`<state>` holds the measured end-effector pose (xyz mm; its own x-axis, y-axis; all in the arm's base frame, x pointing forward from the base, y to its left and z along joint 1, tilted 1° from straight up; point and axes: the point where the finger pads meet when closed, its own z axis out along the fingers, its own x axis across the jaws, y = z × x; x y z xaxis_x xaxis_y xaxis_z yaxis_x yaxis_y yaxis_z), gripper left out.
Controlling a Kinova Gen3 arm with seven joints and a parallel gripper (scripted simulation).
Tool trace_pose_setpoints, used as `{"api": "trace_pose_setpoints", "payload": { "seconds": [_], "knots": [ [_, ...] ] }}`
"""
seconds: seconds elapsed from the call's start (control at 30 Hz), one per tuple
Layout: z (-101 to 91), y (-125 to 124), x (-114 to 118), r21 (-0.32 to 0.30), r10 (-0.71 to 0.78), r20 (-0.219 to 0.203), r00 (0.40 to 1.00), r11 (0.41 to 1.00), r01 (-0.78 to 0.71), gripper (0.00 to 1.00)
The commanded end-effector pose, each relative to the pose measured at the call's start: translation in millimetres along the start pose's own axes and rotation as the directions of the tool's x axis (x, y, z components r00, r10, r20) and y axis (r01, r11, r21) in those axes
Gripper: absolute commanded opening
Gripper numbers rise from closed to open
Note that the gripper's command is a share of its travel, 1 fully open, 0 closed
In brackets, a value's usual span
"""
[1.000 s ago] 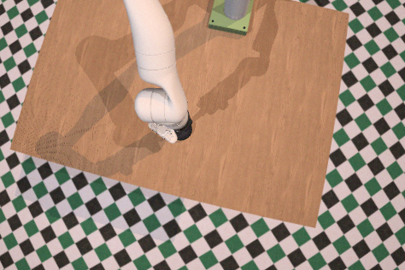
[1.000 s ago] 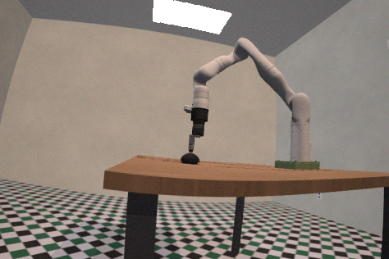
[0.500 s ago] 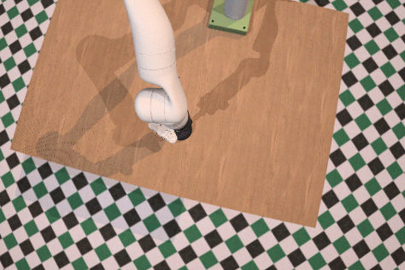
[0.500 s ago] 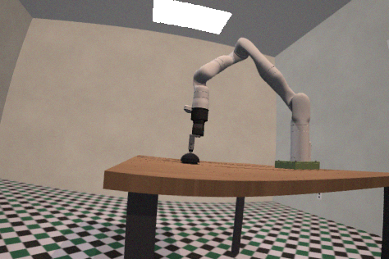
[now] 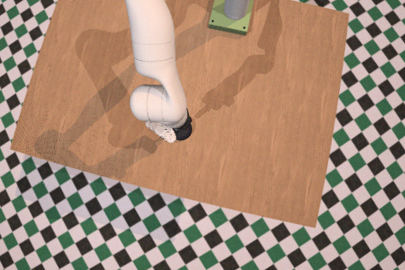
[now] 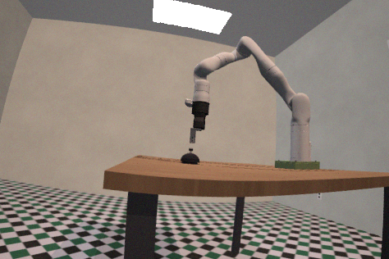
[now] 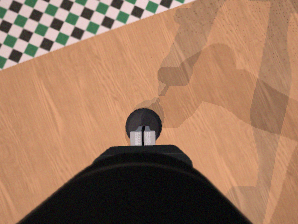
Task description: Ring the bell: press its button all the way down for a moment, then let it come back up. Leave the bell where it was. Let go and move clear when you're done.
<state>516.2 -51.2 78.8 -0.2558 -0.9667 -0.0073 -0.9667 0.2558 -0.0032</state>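
A small black dome bell (image 6: pixel 189 157) sits on the wooden table (image 6: pixel 246 174), with its button (image 6: pixel 190 150) sticking up on top. My gripper (image 6: pixel 192 140) is shut and empty, pointing straight down. Its fingertips hang a short way above the button, with a clear gap between them in the side view. In the wrist view the closed fingers (image 7: pixel 143 138) lie over the lower part of the bell (image 7: pixel 143 121). In the overhead view the arm's wrist covers the bell (image 5: pixel 184 130), and only a dark rim shows.
The arm's green base plate (image 5: pixel 231 13) stands at the back of the table. The table's near edge (image 5: pixel 162 188) runs a little in front of the bell. Arm shadows fall across the wood.
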Motion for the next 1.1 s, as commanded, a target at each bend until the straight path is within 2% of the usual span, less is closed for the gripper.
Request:
{"api": "trace_pose_setpoints", "payload": {
  "seconds": [0.0, 0.43, 1.07],
  "knots": [
    [-11.8, -5, -1, 0.013, 0.004, 0.008, 1.000, 1.000, -0.004, 0.17],
    [-37.0, -4, -1, 0.013, 0.004, 0.009, 1.000, 1.000, -0.004, 0.17],
    [-38.6, -5, -2, 0.016, 0.003, 0.011, 1.000, 1.000, -0.004, 0.17]
  ]
}}
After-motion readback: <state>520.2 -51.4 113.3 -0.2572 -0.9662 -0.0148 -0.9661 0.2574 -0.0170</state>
